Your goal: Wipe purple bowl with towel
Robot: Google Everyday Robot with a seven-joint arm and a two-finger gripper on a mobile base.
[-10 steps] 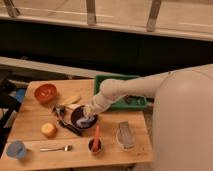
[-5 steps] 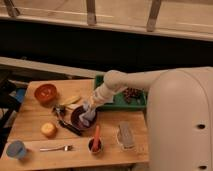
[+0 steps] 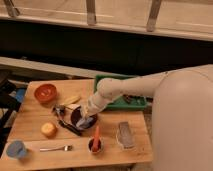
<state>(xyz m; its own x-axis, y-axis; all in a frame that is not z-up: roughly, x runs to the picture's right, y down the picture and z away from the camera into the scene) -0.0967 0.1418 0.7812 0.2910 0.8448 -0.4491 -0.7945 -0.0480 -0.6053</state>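
Observation:
The purple bowl [image 3: 79, 117] sits on the wooden table [image 3: 30, 117], left of centre. My gripper [image 3: 88, 117] reaches down from the right into the bowl, at its right side. It is shut on the towel [image 3: 90, 122], a small pale blue-grey cloth that presses against the bowl's inside by the front rim. My white arm [image 3: 120, 87] covers part of the bowl's far rim.
An orange-red bowl [image 3: 45, 92] stands at the back left and a green tray [image 3: 122, 103] sits behind the arm. In front are an orange fruit [image 3: 48, 129], a fork [image 3: 55, 148], a blue cup [image 3: 16, 149], a cup with a carrot [image 3: 95, 141] and a grey block [image 3: 124, 135].
My arm has moved only a little. The gripper with the towel has stayed in the purple bowl, shifting slightly to the left.

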